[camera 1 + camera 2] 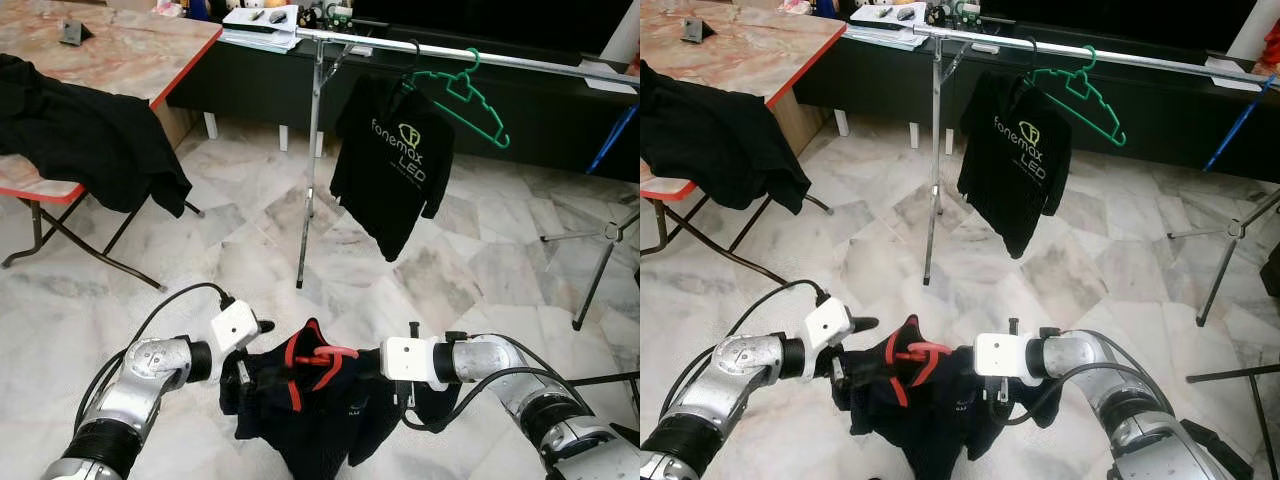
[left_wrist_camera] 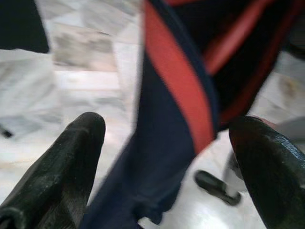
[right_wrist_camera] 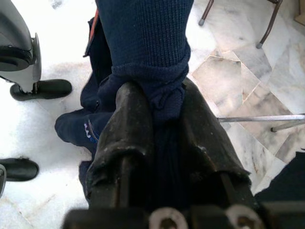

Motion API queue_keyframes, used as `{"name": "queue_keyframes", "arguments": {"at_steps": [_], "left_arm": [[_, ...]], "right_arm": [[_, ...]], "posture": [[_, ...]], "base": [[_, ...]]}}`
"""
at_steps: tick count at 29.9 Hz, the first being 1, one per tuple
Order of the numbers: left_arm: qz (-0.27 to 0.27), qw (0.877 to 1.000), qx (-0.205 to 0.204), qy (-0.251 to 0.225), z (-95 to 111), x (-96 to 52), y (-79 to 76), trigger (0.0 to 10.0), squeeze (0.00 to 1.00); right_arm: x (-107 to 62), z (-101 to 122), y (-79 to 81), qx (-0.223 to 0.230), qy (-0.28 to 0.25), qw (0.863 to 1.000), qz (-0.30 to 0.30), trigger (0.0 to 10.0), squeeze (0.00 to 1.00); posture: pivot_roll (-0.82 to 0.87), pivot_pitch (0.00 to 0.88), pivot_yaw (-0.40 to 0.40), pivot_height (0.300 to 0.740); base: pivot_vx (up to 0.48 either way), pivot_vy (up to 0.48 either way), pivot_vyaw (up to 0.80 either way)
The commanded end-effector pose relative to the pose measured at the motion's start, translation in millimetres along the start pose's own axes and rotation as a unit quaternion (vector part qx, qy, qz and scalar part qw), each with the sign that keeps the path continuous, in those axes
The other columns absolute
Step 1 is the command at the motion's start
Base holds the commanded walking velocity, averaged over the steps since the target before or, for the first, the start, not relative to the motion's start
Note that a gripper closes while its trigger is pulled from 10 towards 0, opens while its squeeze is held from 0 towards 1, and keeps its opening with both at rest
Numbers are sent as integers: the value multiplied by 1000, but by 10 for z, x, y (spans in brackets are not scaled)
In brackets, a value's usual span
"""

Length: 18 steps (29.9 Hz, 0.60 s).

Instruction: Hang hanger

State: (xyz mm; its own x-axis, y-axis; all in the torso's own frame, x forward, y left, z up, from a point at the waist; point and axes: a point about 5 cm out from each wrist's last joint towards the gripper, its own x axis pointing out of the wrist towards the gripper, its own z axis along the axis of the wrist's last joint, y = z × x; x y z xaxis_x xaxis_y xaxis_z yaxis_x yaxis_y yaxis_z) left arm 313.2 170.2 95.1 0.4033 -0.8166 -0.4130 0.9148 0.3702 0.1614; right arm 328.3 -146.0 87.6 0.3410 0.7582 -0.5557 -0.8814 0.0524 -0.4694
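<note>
One hand holds navy garment (image 1: 320, 400): right hand (image 3: 159, 124) clenched on fabric, left hand (image 2: 167, 157) released; black shirt (image 1: 392, 160), green hanger (image 1: 462, 98) occupy rail (image 1: 450, 52)

We see the room evenly and brightly lit, the marble floor (image 1: 480, 270) pale and faintly glossy with only soft shadows under the folding table (image 1: 130, 60). Both eye views are sharp, with straight lines bowing slightly toward the edges. In the left wrist view the garment (image 2: 176, 119) and black fingers (image 2: 62, 171) are blurred, too close to focus. The right wrist view is sharper, its floor nearly washed out white.
</note>
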Motion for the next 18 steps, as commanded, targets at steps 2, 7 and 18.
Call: {"name": "queue_keyframes", "arguments": {"at_steps": [2, 7, 18], "left_arm": [[-33, 999, -13, 15, -87, 43, -88, 10000, 0], [-36, 999, -20, 3, -91, 145, -139, 10000, 0], [-48, 999, -22, -11, -54, 227, -183, 3333, 0]], "right_arm": [[-33, 77, -86, -20, -19, 1000, -13, 0, 0], [-36, 114, -110, -25, -30, 999, -13, 0, 0], [-27, 140, -124, -25, -37, 999, -14, 0, 0]], "posture": [[5, 176, -56, 740], [0, 178, -57, 740], [-1, 178, -59, 740]], "base": [[0, 0, 0], [0, 0, 0], [0, 0, 0]]}}
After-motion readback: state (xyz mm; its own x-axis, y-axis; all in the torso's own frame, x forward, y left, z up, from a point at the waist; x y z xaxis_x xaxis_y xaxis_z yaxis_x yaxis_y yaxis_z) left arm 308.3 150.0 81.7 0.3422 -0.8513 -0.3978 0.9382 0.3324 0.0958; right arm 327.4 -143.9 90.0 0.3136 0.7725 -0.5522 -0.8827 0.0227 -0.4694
